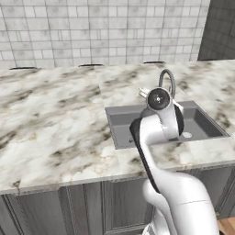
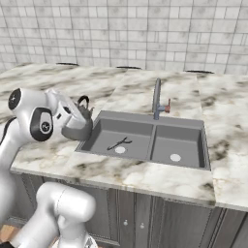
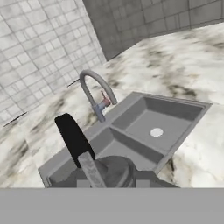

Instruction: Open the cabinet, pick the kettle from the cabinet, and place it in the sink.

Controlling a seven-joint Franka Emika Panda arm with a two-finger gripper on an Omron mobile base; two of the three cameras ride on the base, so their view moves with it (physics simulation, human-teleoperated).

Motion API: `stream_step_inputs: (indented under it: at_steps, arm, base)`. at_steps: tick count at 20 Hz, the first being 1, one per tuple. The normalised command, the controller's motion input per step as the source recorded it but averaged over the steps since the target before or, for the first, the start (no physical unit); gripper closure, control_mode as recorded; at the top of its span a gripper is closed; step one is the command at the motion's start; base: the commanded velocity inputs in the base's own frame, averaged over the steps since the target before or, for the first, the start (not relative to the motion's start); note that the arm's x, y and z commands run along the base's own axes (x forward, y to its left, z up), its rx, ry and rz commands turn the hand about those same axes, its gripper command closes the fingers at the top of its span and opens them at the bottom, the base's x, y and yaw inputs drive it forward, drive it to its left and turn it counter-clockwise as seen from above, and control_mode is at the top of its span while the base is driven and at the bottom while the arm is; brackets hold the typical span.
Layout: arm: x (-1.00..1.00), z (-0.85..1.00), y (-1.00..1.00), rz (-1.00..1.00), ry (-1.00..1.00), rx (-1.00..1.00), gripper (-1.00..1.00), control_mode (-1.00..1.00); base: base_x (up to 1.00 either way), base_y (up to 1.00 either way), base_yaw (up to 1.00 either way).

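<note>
The dark grey kettle (image 2: 81, 127) hangs from my gripper (image 2: 72, 115), which is shut on it near its thin black handle (image 2: 83, 100). It hovers high above the counter, in front of the left part of the sink (image 2: 145, 118). In the hand view the kettle (image 3: 111, 169) lies directly under the hand, and its black handle (image 3: 72, 138) rises toward the camera, with the two-basin sink (image 3: 173, 109) beyond. The arched faucet (image 2: 156, 99) stands behind the divider between the basins. The cabinet is out of view.
A marble counter (image 1: 50, 119) runs wide to the left of the sink (image 1: 120, 120) and continues to its right (image 2: 227, 126). Behind it is a tiled wall (image 2: 126, 29). Grey cabinet fronts (image 2: 140, 213) sit below. My own arm (image 1: 158, 133) covers much of the sink in the left base view.
</note>
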Motion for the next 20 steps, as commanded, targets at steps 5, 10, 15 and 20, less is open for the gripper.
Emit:
stream_step_inputs:
  at_steps: [5,10,15,20]
  arm:
    - [0.31,-0.02,-0.06,-0.37,0.03,0.00,1.00,-1.00]
    - [0.18,-0.10,-0.13,-0.24,0.06,0.00,1.00,-1.00]
    - [0.23,-0.09,-0.19,-0.13,0.09,-0.01,1.00,-1.00]
    - [0.15,-0.16,-0.28,-0.02,0.09,-0.02,1.00,-1.00]
  base:
    - [0.00,0.00,0.00]
    - [0.00,0.00,0.00]
    - [0.00,0.00,0.00]
    - [0.00,0.00,0.00]
